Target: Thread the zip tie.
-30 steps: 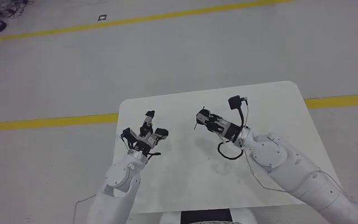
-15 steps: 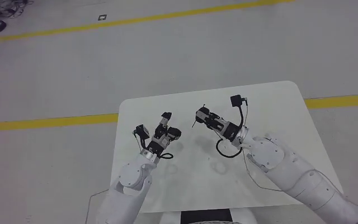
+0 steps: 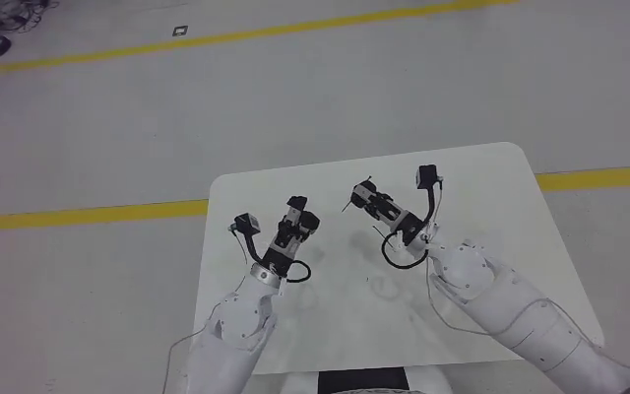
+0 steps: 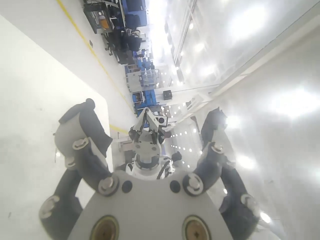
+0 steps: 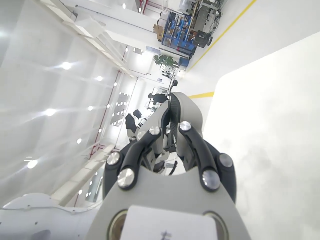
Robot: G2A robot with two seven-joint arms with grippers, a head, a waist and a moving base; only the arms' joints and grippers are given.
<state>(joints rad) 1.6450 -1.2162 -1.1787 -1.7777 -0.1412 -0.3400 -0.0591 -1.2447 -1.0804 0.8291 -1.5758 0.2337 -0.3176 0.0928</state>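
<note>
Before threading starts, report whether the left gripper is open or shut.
Open: the left gripper shows its fingers wide apart in its wrist view.

No readable text; mark on wrist label (image 5: 170,222) cut off

Thin black zip tie (image 5: 173,85), pinched in right gripper (image 5: 172,98), short end sticking out

Harsh glare from ceiling lights (image 4: 295,103) (fisheye-bent edges), table (image 5: 275,126) washed white.
</note>
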